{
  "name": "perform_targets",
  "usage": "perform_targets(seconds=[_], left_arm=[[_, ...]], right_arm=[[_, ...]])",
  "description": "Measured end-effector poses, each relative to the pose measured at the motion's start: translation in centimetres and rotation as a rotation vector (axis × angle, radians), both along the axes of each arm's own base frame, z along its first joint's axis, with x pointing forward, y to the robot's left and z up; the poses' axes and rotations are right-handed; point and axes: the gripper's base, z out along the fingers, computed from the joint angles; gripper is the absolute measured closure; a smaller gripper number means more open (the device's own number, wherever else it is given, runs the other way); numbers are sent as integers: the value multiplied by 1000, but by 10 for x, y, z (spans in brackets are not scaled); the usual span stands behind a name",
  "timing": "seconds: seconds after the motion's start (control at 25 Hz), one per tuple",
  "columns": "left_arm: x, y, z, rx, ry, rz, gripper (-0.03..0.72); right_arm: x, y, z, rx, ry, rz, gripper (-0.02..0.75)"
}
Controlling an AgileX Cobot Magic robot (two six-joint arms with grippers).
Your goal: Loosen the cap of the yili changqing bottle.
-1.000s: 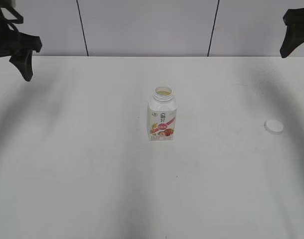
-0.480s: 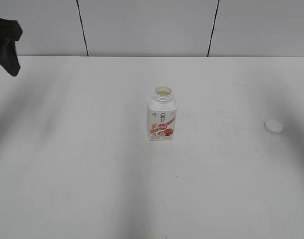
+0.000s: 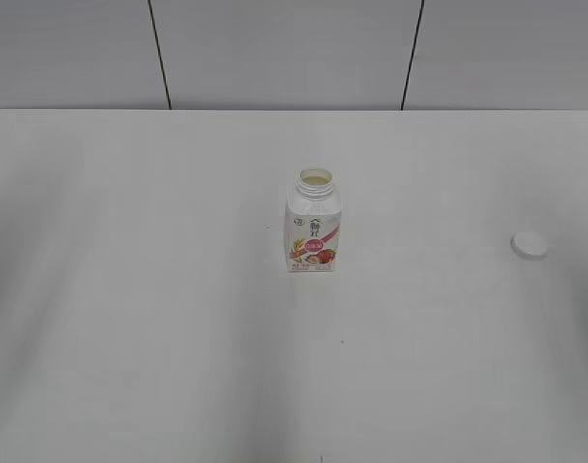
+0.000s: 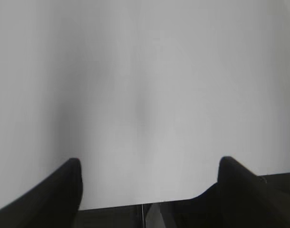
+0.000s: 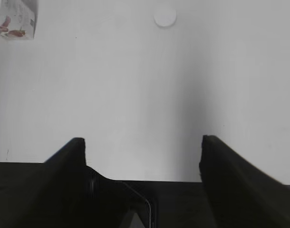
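Exterior view: white table [image 3: 130, 318], seen at a slant from above, with pale wall panels [image 3: 275, 53] behind. Near the middle, upright, a small white bottle [image 3: 313, 224] with a pink-red fruit label; neck uncovered, pale liquid visible in the mouth. Well apart to the right, lying flat on the table, the round white cap [image 3: 529, 245], off the bottle. No arm or gripper within this view.

Left wrist view: looking down over bare white tabletop to its near edge, dark floor beyond. Left gripper [image 4: 149, 190] at the bottom of the picture, its two dark fingers [image 4: 64, 190] spread wide apart, nothing between them, released. Neither bottle nor cap within this view.

Right wrist view: again white tabletop, with the table edge low in the picture. Right gripper [image 5: 142, 161] at the bottom, dark fingers [image 5: 71, 166] likewise spread wide, empty, released. At the top left corner, cut off by the frame, the lower part of the bottle [image 5: 14, 19] with its fruit label. At the top, right of the middle, the cap [image 5: 165, 17] flat on the table, well apart from the bottle and far from the fingers.
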Motion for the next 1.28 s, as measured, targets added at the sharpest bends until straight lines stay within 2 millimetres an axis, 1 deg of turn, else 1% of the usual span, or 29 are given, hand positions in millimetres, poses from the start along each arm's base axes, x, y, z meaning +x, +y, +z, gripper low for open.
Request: perform_targets(seconds=[0.04,0.12,0.2,0.28,0.44,0.6,0.64,0.68,0.84,0.96,1.08,1.28], left_arm=[[-10,1,0,-3,-17,0,155],[-35,5,-1,-10,-65,0,165],[-62,9,0,-23,-139,-1,174],[-85,12,-3,-31,-203,-2,184],[-124,17,-11,-53,-363,-7,195],[-153,21,-24,-50,-496,-36,197],[-160,22,-28,-52,-522,-40,197],[-166,22,-32,-58,-546,-43,197],[-183,21,-47,-112,-619,-59,197],[-189,20,-51,-129,-654,-69,197],[-188,19,-50,-136,-671,-78,197],[-183,18,-56,-137,-681,-87,197]], right_arm=[[-13,0,1,-1,-38,0,152],[-33,1,0,-3,-88,0,152],[-49,1,-5,-6,-123,-1,152],[-64,1,-10,-12,-161,-2,152],[-81,0,-31,-21,-188,-6,152],[-93,0,-65,-38,-164,12,152],[-96,0,-71,-40,-171,13,152],[-100,1,-74,-42,-194,14,152],[-120,1,-71,-47,-362,8,152],[-138,1,-72,-51,-477,6,152],[-142,1,-75,-54,-499,3,152],[-140,1,-76,-58,-503,5,152]])
